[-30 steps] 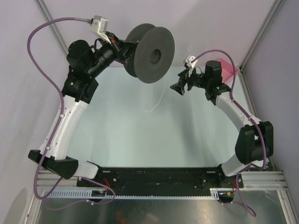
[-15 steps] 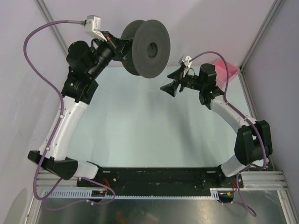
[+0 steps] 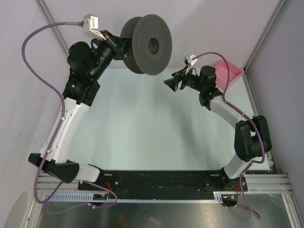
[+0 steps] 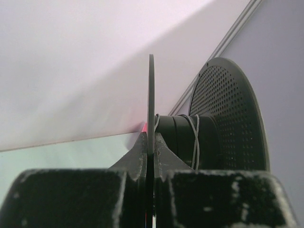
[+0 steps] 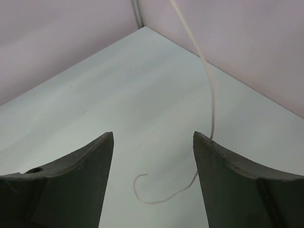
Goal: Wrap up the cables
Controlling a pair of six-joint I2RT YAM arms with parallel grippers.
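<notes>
Since one second ago: moved right hand (image 5: 153, 137) closer to spool (image 3: 151, 45); raised spool, tilted farther back. Keeps left hand (image 4: 151, 142) clamped on spool rim. Holds right hand wide open, gripping nothing, cable (image 5: 211, 95) hanging just beside one finger, tail curled above tabletop (image 5: 85, 90). Shows few turns wound on spool; judged early in winding.

I'm seeing the spool (image 3: 148, 45) hanging clear above the table (image 3: 142, 128), far-centre, with the left gripper (image 3: 121, 47) reaching in from its left and pinching one flange edge-on. The right gripper (image 3: 172, 82) is hovering right of the spool, nearer the bases and apart from it. A bin (image 3: 227, 71) is sitting behind it, in the far right corner. The wire (image 5: 212, 99) is dropping past that gripper's one finger, its tail curling above the table between the spread fingers. More turns are crossing around the spool's core.
</notes>
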